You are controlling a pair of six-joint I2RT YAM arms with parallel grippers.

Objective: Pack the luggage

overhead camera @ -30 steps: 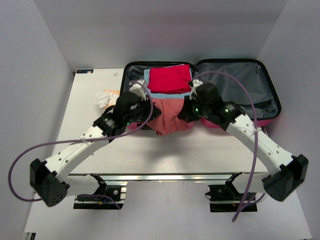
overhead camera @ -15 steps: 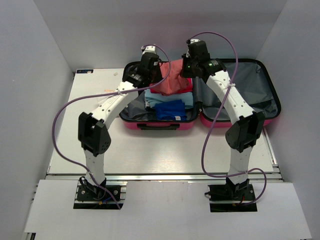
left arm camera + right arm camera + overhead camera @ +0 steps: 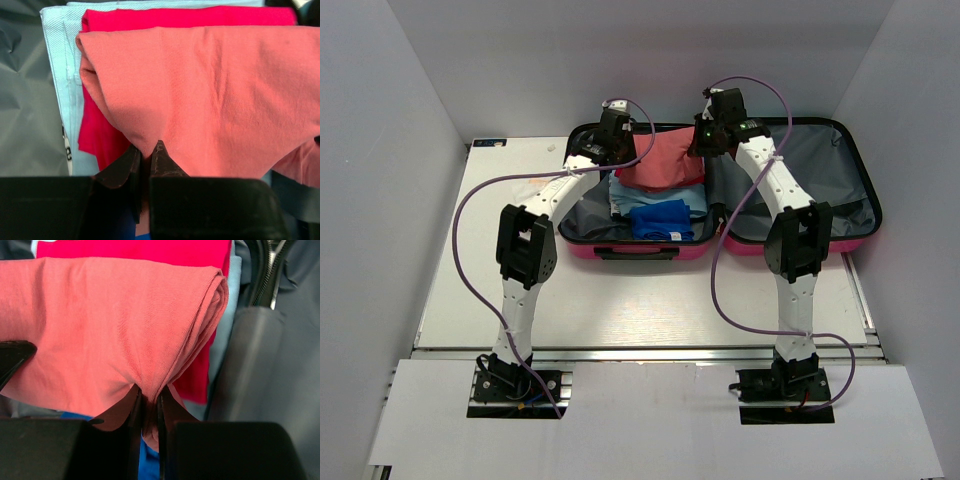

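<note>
The luggage (image 3: 620,249) lies open at the table's back, its pink shell rim toward me and its grey-lined lid (image 3: 820,170) spread to the right. A salmon-pink garment (image 3: 660,160) hangs stretched over the back of the left half, above a red garment (image 3: 100,140) and a light blue one (image 3: 57,60). My left gripper (image 3: 615,148) is shut on the salmon garment's left edge (image 3: 165,100). My right gripper (image 3: 705,140) is shut on its right, folded edge (image 3: 150,330). A folded blue garment (image 3: 660,220) lies in the front of the case.
The white table (image 3: 620,300) runs in front of the luggage. Purple cables (image 3: 470,230) loop off both arms. Grey walls close in the left, back and right. The lid's zipper edge (image 3: 267,275) is right beside my right gripper.
Both arms swung from the case's front rim up to its back, carrying the salmon garment over the packed pile. In the last half second they settled slightly lower and nearer the front.
</note>
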